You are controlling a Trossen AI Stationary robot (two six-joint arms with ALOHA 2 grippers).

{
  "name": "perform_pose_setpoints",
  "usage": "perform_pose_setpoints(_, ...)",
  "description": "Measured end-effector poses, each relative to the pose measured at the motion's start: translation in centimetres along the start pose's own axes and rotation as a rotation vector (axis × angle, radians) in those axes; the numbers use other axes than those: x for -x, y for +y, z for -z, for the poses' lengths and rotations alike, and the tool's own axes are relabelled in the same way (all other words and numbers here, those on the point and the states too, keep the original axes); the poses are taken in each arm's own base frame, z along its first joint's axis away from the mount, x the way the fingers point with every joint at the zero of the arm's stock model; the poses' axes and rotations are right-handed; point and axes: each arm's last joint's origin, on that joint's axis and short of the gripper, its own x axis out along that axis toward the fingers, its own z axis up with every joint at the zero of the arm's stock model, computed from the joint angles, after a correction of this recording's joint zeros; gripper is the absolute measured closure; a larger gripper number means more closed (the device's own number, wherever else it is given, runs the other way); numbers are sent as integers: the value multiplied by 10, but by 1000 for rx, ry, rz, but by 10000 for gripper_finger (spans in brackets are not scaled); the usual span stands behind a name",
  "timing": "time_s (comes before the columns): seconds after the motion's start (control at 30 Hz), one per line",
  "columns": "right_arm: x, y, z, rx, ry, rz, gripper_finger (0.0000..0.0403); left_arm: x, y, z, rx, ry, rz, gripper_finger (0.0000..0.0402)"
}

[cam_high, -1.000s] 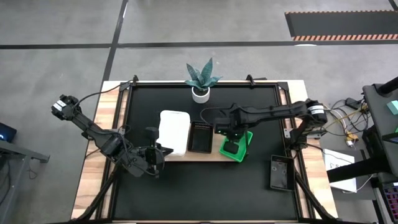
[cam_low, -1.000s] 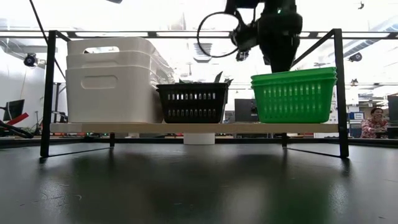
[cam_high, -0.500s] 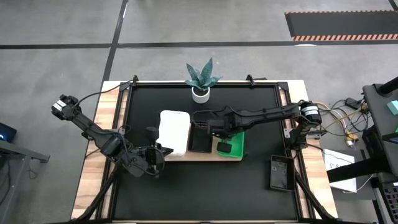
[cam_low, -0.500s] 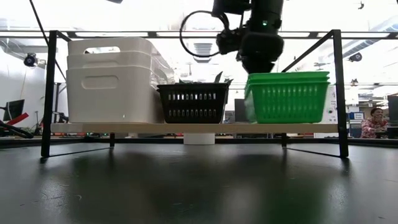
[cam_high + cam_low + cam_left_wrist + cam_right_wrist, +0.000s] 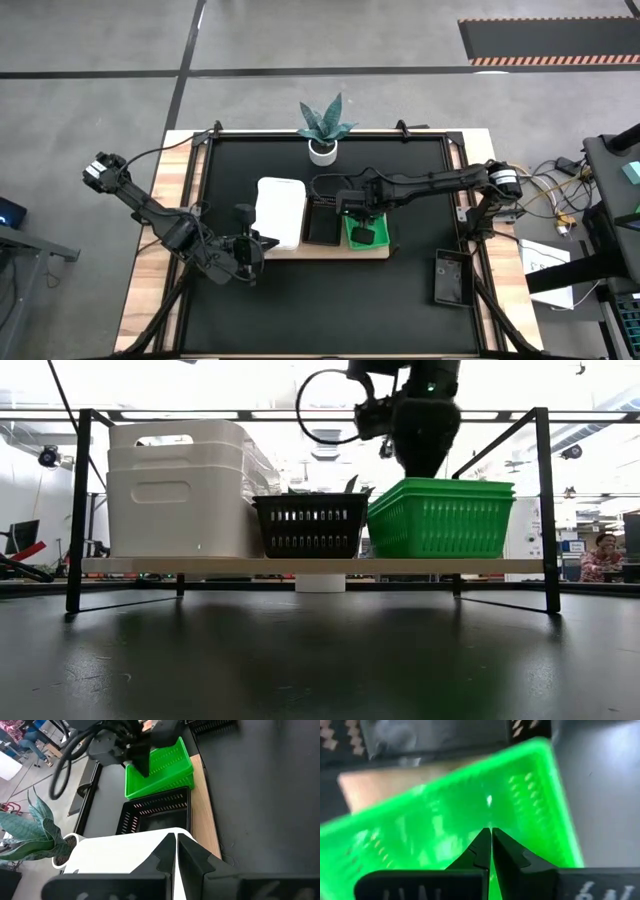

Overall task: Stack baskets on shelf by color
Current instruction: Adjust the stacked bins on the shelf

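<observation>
Shifted left along the shelf by the closed fingers of the right gripper, the green baskets look light, rigid and slick. Grip a rim wall. The left gripper, closed and empty, waits beside the white baskets.

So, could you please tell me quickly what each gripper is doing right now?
Left gripper: closed, empty, beside the white plastic baskets.
Right gripper: closed, inside the green slotted plastic baskets.

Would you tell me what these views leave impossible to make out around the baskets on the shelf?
- Green baskets: high view, right gripper covers their inside, so contact is unclear.
- Green baskets: right wrist view, blurred, count unreadable.
- Black basket: low view, contents hidden by its wall.
- White baskets: left wrist view, partly behind left gripper.
</observation>
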Motion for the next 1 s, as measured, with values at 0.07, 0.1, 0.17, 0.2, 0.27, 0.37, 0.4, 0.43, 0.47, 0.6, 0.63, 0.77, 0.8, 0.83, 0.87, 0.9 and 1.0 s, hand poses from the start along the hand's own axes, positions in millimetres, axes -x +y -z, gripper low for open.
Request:
perform_pose_setpoints(0.07, 1, 3, 4, -9, 39, -66, 394, 0, 0, 0, 0, 0, 0, 401)
perform_pose_setpoints(0.1, 2, 6, 4, -5, 47, -105, 394, 0, 0, 0, 0, 0, 0, 401)
perform_pose_setpoints(0.17, 2, 14, 4, 8, 42, -165, 394, 0, 0, 0, 0, 0, 0, 401)
perform_pose_setpoints(0.2, 1, 17, 3, 12, 35, -187, 394, 0, 0, 0, 0, 0, 0, 401)
perform_pose_setpoints(0.27, -2, 24, 0, 28, 16, -216, 394, 0, 0, 0, 0, 0, 0, 401)
perform_pose_setpoints(0.37, -6, 31, -5, 52, -34, -231, 394, 0, 0, 0, 1, -1, 0, 401)
perform_pose_setpoints(0.4, -7, 32, -7, 52, -50, -235, 394, 0, 0, 0, 2, -2, 0, 401)
perform_pose_setpoints(0.43, -7, 33, -8, 52, -63, -239, 394, 0, 0, 0, 4, -4, 1, 401)
perform_pose_setpoints(0.47, -7, 33, -9, 51, -67, -235, 394, 0, 0, -1, 5, -5, 1, 401)
perform_pose_setpoints(0.6, -9, 31, -10, 39, -83, -162, 394, 0, 0, -1, 5, -5, 1, 401)
perform_pose_setpoints(0.63, -10, 31, -11, 39, -89, -149, 394, 0, 0, -1, 5, -5, 1, 401)
perform_pose_setpoints(0.77, -9, 30, -14, 44, -129, -119, 394, 0, 0, -1, 5, -5, 0, 401)
perform_pose_setpoints(0.8, -9, 31, -15, 42, -145, -119, 394, 0, 0, -1, 5, -5, 0, 401)
perform_pose_setpoints(0.83, -9, 31, -16, 41, -158, -122, 394, 0, 0, -1, 5, -5, 1, 401)
perform_pose_setpoints(0.87, -9, 31, -17, 40, -166, -123, 394, 0, 0, -1, 5, -5, 1, 401)
perform_pose_setpoints(0.9, -9, 31, -17, 40, -166, -123, 394, 0, 0, -1, 5, -5, 0, 401)
perform_pose_setpoints(1.0, -9, 30, -15, 39, -139, -117, 394, 0, 0, -1, 5, -5, 1, 401)
